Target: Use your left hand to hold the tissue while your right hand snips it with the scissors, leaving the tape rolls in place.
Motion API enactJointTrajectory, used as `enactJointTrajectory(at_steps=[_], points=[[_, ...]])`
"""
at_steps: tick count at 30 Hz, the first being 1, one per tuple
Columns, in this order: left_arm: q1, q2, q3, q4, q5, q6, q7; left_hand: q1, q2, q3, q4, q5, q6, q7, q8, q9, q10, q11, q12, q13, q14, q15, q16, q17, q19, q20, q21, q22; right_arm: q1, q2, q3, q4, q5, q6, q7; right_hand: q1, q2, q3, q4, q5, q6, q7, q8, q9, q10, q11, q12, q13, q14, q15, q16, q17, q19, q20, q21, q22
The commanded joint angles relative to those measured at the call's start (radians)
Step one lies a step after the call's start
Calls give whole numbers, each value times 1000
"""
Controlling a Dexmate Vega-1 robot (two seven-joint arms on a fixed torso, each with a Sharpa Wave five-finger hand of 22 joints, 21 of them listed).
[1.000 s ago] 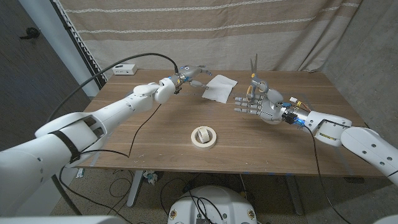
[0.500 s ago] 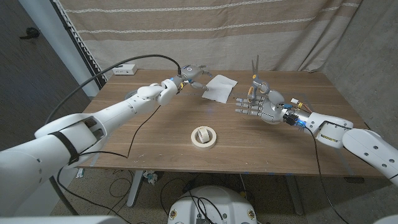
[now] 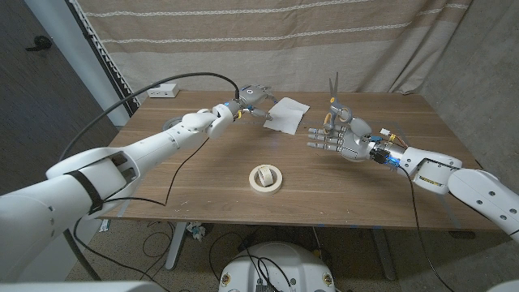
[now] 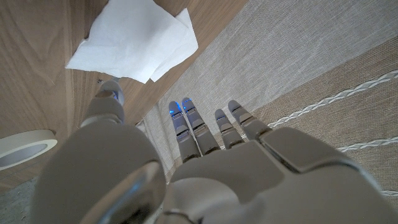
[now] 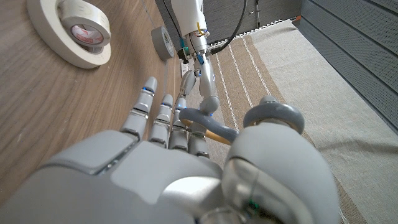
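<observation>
A white folded tissue (image 3: 286, 114) lies on the far middle of the table, and shows in the left wrist view (image 4: 137, 38) too. My left hand (image 3: 255, 96) hovers just left of it with fingers (image 4: 186, 121) spread, holding nothing; I cannot tell if the thumb tip touches the tissue's near corner. My right hand (image 3: 338, 139) is to the right of the tissue and grips the scissors (image 3: 332, 100) by their grey and yellow handles (image 5: 208, 124), blades pointing up. A cream tape roll (image 3: 265, 178) lies at the table's front middle.
A grey tape roll (image 5: 163, 43) lies near the table's left edge behind my left forearm. A small white box (image 3: 162, 91) sits at the far left corner, and a black cable runs from my left wrist. A curtain hangs behind the table.
My left hand has turned a little, staying in place beside the tissue. The right hand with the scissors has barely shifted.
</observation>
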Motion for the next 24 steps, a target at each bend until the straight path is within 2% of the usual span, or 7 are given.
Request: enactJointTrajectory(at_steps=[1, 5, 7, 10, 24], points=[[-16, -23, 31, 33, 29, 7, -2, -1, 3, -5, -2, 6, 1, 5, 0, 0, 11, -2, 5, 1, 7, -147, 4, 2, 8, 2, 4, 2, -17, 3, 11, -13, 4, -2, -14, -1, 8, -9, -1, -3, 4, 4, 8, 0, 6, 5, -3, 3, 7, 0, -6, 4, 7, 0, -8, 4], [-21, -38, 38, 52, 22, 3, 1, 2, 7, -4, -3, 7, -13, 8, -9, -1, 9, -2, 2, 0, 3, -146, 2, 2, 9, 2, 4, 2, -21, 4, 13, -18, 3, -1, -19, 1, 10, -11, -1, -3, 2, 3, 10, 1, 5, 4, -3, 3, 7, -1, -6, 4, 8, 0, -12, 4], [-24, -45, 42, 62, 18, 5, -1, 26, 29, 10, -10, 12, -14, 9, -13, -1, 6, -3, -1, -1, 5, -148, 1, 1, 10, 0, 5, 2, -21, 4, 14, -19, 4, -2, -20, 2, 10, -11, -1, -3, 1, 1, 9, 0, 5, 4, -4, 3, 6, -1, -6, 4, 9, 0, -14, 4], [-33, -57, 53, 74, 27, 22, -9, 38, 37, 17, -14, 14, -17, 11, -17, -2, 5, -3, -3, -1, 3, -149, 0, 1, 11, -1, 5, 1, -22, 5, 15, -21, 6, -3, -22, 2, 10, -12, -2, -3, 1, 2, 11, 1, 5, 3, -4, 3, 5, -2, -7, 4, 9, 0, -16, 5], [-55, -78, 96, 107, 30, 23, -29, 44, 32, 16, -18, 14, -47, 8, -36, -2, -6, -2, -12, -3, -8, -144, -4, 1, 4, 5, 2, 1, -34, 7, 21, -33, 0, 2, -29, 3, 14, -21, -2, -2, -1, 5, 14, -1, 4, 4, -7, 3, 6, -1, -7, 4, 16, 0, -33, 5]])
